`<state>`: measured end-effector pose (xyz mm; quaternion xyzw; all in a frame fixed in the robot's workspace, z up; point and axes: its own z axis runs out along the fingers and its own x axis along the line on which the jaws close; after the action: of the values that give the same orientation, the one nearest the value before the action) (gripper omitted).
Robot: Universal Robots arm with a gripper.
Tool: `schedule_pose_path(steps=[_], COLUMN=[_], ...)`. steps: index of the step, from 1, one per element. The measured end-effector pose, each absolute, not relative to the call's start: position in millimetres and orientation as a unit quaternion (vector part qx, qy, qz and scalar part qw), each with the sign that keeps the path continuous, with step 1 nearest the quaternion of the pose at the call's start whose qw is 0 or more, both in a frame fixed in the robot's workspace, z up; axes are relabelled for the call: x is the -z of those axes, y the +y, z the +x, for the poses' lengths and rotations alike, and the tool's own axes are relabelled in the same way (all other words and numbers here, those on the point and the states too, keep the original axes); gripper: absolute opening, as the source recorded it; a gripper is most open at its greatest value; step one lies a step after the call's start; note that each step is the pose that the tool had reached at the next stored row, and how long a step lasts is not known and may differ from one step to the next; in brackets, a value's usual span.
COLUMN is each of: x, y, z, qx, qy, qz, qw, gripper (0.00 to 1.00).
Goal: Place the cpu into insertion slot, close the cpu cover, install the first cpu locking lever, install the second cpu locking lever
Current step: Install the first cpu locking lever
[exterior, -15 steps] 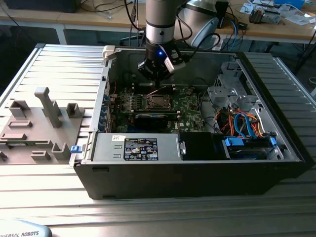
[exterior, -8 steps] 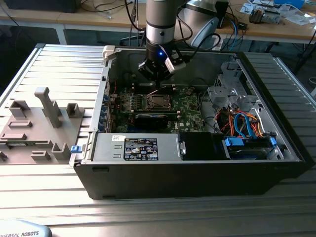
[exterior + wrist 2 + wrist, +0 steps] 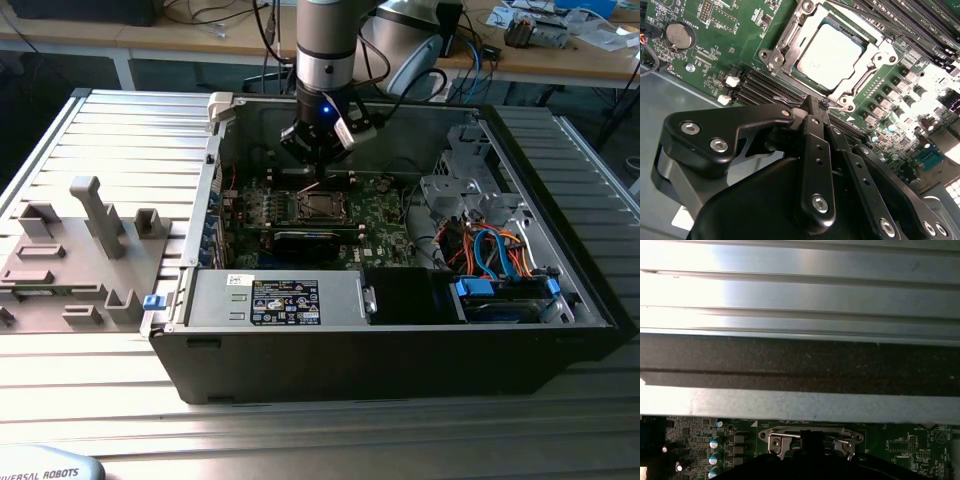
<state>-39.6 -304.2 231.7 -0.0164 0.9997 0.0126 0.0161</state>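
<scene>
The cpu lies flat in the insertion slot on the green motherboard. Its dull silver top shows through the window of the cpu cover, which is folded down around it. My gripper hangs just behind the socket, with its black fingers pressed together and shut. Their tips touch the hooked end of a thin wire locking lever at the socket's corner. In the exterior view my gripper stands upright over the socket's far edge. The cover's metal frame also shows in the first wrist view.
The motherboard sits inside an open black computer case. Black memory slots run beside the socket. A power supply lies at the front and a drive cage with blue and orange cables at the exterior view's right. A grey fixture tray lies left.
</scene>
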Motion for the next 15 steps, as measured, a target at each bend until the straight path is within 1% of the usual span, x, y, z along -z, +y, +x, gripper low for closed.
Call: schedule_pose_path(steps=[15], x=[-226.9], y=[-304.2], z=[-39.4], qx=[-0.013], qy=[1.0], qz=[-0.016], qw=[0.016], gripper=[0.11])
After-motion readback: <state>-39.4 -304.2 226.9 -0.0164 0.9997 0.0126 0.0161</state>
